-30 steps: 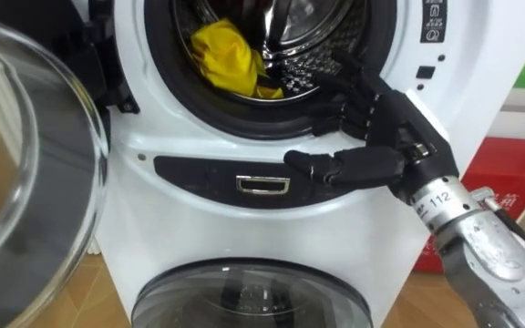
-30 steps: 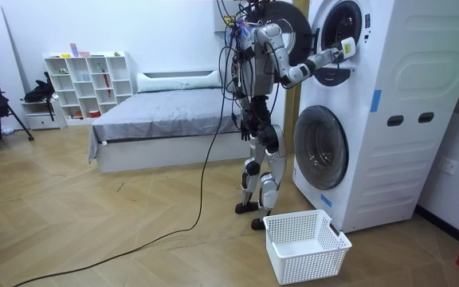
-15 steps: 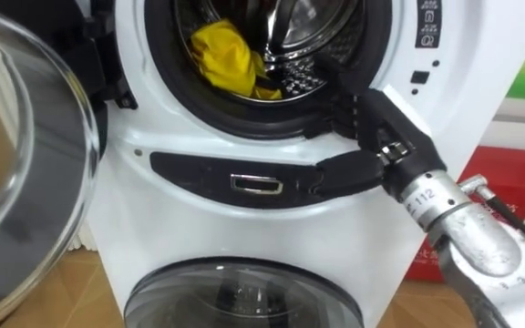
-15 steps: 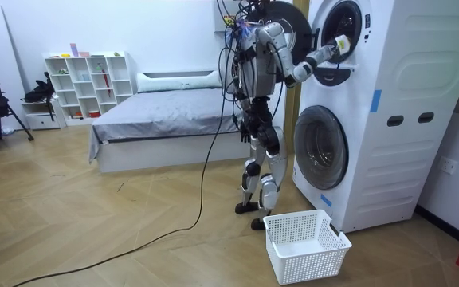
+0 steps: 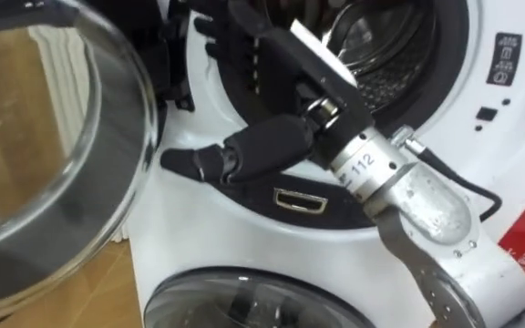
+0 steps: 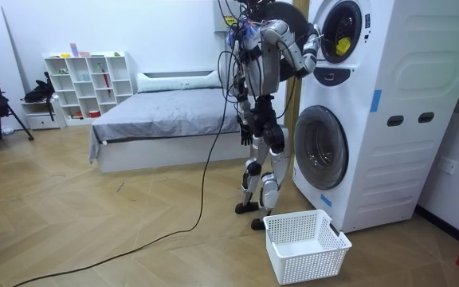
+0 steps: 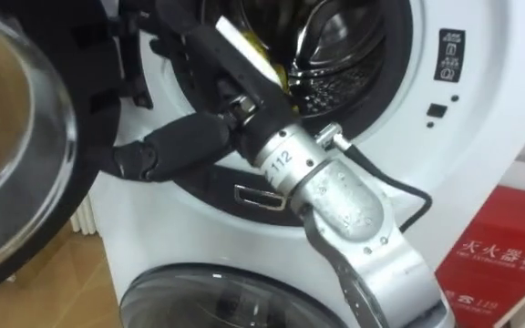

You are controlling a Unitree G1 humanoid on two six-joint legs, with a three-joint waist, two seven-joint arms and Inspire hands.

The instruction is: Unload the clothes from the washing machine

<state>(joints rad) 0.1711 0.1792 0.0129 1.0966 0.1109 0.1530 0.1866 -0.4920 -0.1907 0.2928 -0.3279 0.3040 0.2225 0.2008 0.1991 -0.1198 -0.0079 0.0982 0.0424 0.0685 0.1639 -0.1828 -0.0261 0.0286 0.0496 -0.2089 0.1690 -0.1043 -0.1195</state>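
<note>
A yellow cloth (image 6: 340, 45) lies inside the upper washing machine's drum (image 5: 399, 46). In the eye views my right hand (image 5: 276, 87) covers most of it, leaving a yellow sliver (image 7: 272, 71) beside the wrist. The hand is at the mouth of the drum, open, with its fingers (image 5: 231, 32) stretched up and left over the dark door seal. The thumb (image 5: 226, 159) points left across the lower rim. The fingers do not touch the cloth. In the room view I stand upright, close to the stacked machines, with my right arm raised to the upper opening.
The upper machine's round glass door (image 5: 44, 137) hangs open at my left. Below is the lower machine's closed door (image 5: 244, 301). A white laundry basket (image 6: 305, 243) stands on the floor by my feet. A red box (image 7: 504, 264) sits to the right of the machines.
My right hand has risen from the dark panel under the opening, up and left across the front of the drum's mouth, and now covers the yellow cloth. The camera has shifted too.
</note>
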